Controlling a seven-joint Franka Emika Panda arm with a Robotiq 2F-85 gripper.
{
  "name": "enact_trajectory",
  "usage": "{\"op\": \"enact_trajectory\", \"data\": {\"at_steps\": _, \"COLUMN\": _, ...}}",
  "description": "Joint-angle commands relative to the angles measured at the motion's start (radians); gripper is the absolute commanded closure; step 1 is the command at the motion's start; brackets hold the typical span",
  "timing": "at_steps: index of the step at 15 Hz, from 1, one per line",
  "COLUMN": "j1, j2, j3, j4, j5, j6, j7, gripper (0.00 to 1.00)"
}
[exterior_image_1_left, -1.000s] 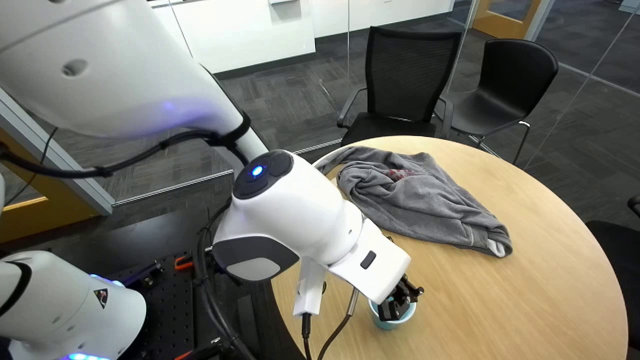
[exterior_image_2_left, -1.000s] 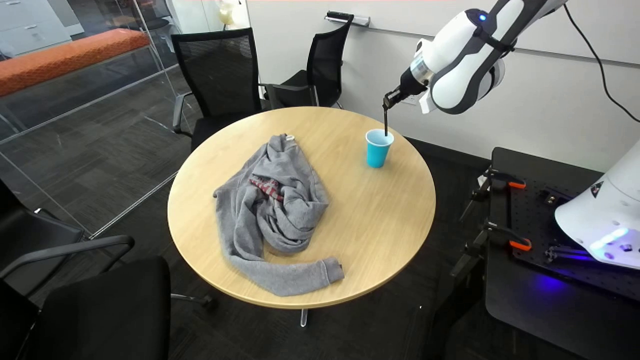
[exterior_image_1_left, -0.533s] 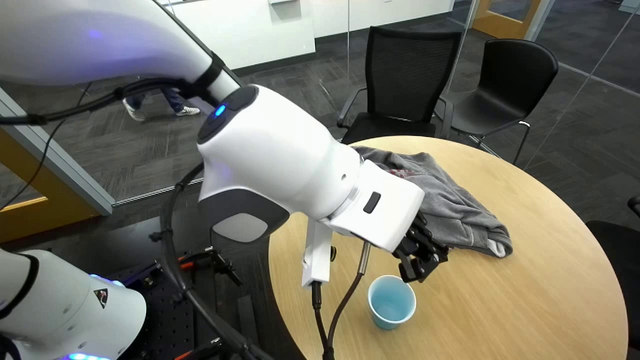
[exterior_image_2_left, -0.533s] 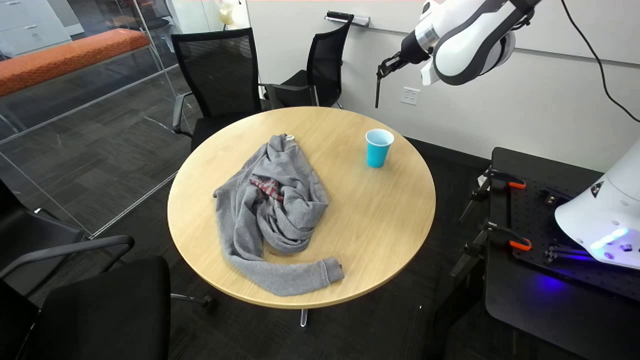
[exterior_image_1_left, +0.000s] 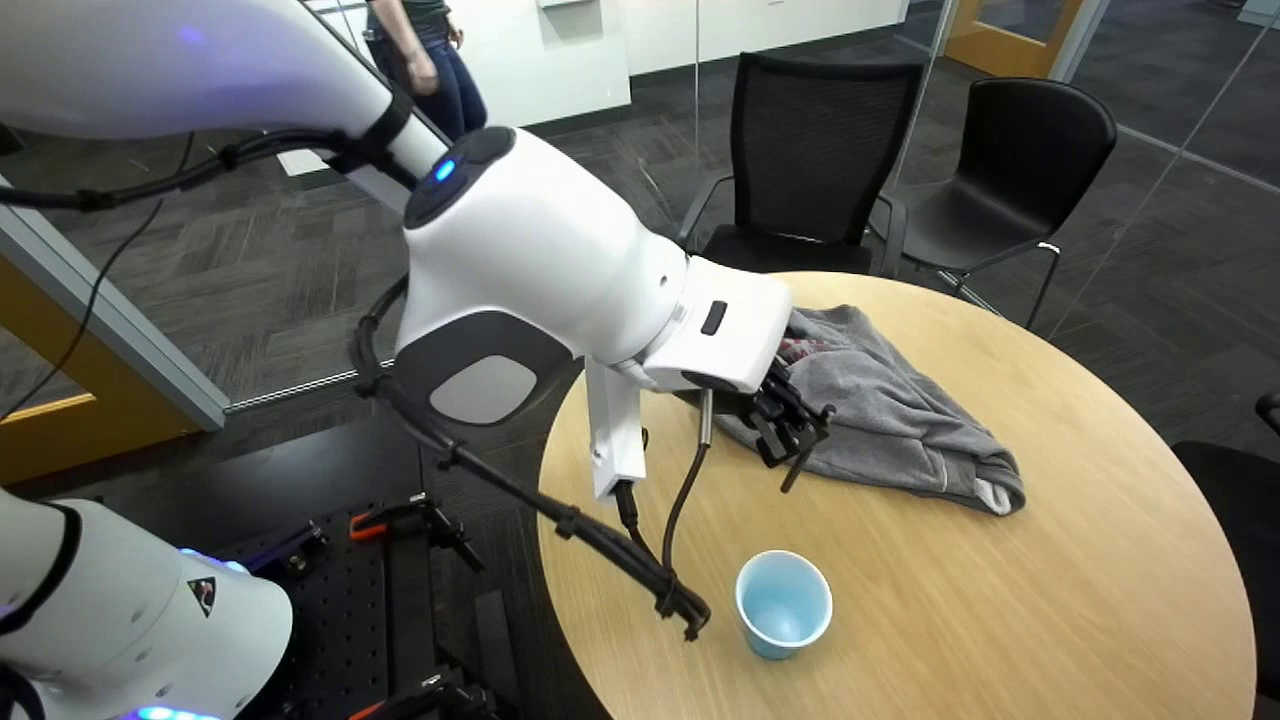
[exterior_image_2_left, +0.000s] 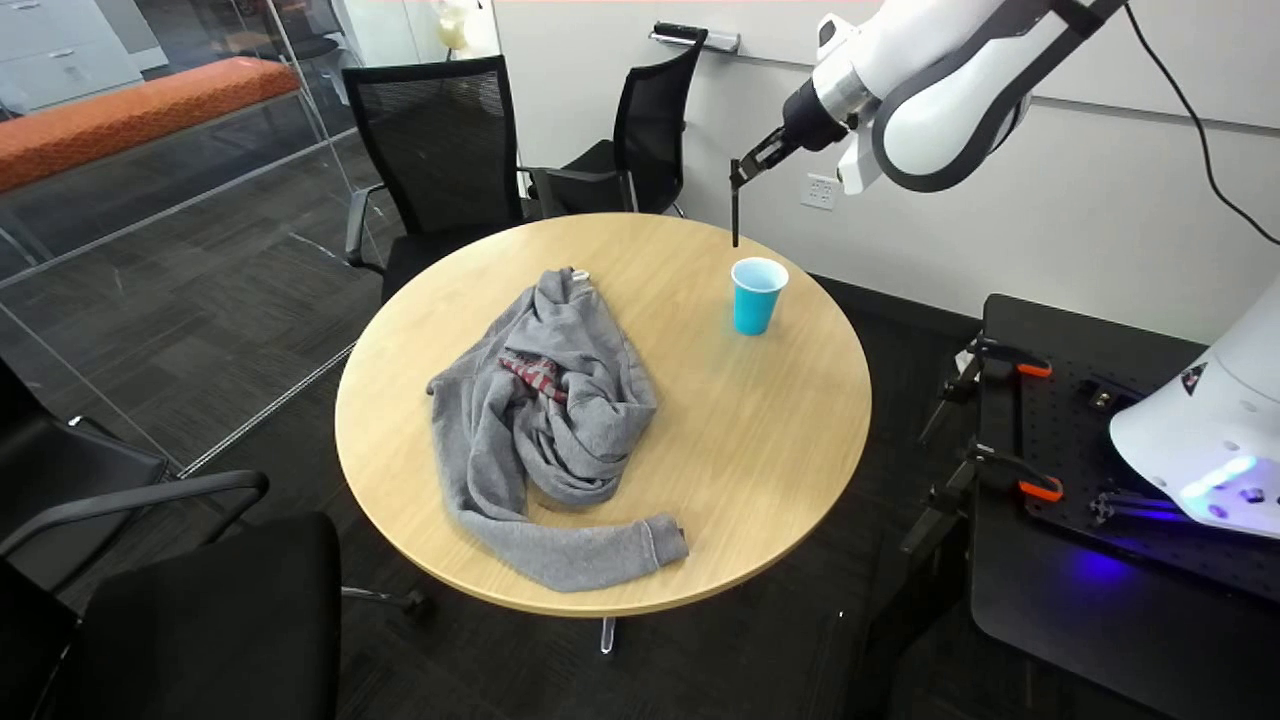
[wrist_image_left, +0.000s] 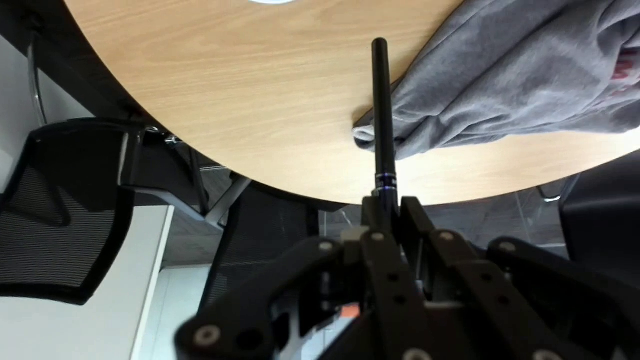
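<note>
My gripper (wrist_image_left: 390, 202) is shut on one end of a slim black pen-like stick (wrist_image_left: 382, 110), which points away from the fingers. In an exterior view the stick (exterior_image_2_left: 735, 215) hangs nearly upright, with the gripper (exterior_image_2_left: 738, 175) at its top. A blue paper cup (exterior_image_2_left: 757, 300) stands upright on the round wooden table (exterior_image_2_left: 760, 450); the stick's lower end is just above and beside its rim, apart from it. Only a sliver of the cup's rim (wrist_image_left: 272, 1) shows in the wrist view. Crumpled on the table lies a grey sweatshirt (exterior_image_2_left: 560, 420) with a red patch.
Black chairs (exterior_image_1_left: 825, 150) surround the table. A person (exterior_image_1_left: 430, 60) stands beyond the glass wall. The arm's cable (exterior_image_1_left: 560, 520) hangs in a loop over the table's near edge. Orange-tipped clamps (exterior_image_2_left: 1040, 490) grip the black robot stand (exterior_image_2_left: 1100, 620).
The stick, which reached into the cup's mouth, has been lifted out and carried sideways. Cup and sweatshirt have not moved. A person has come into view behind the glass.
</note>
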Motion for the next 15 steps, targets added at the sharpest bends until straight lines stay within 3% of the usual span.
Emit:
{"op": "enact_trajectory", "data": {"at_steps": 1, "j1": 0.019, "j2": -0.047, "j3": 0.018, "j4": -0.004, "j5": -0.057, "j6": -0.111, "j7": -0.044, "gripper": 0.97}}
{"op": "enact_trajectory", "data": {"at_steps": 8, "j1": 0.078, "j2": -0.018, "j3": 0.035, "j4": 0.079, "j5": -0.196, "j6": -0.398, "j7": -0.052, "gripper": 0.97}}
{"op": "enact_trajectory", "data": {"at_steps": 10, "j1": 0.083, "j2": -0.015, "j3": 0.069, "j4": 0.107, "j5": -0.217, "j6": -0.485, "j7": -0.088, "gripper": 0.97}}
{"op": "enact_trajectory", "data": {"at_steps": 11, "j1": -0.079, "j2": -0.019, "j3": 0.233, "j4": 0.123, "j5": -0.307, "j6": -0.525, "j7": -0.054, "gripper": 0.97}}
{"op": "enact_trajectory", "data": {"at_steps": 15, "j1": -0.194, "j2": 0.041, "j3": 0.414, "j4": 0.192, "j5": -0.395, "j6": -0.624, "j7": -0.126, "gripper": 0.97}}
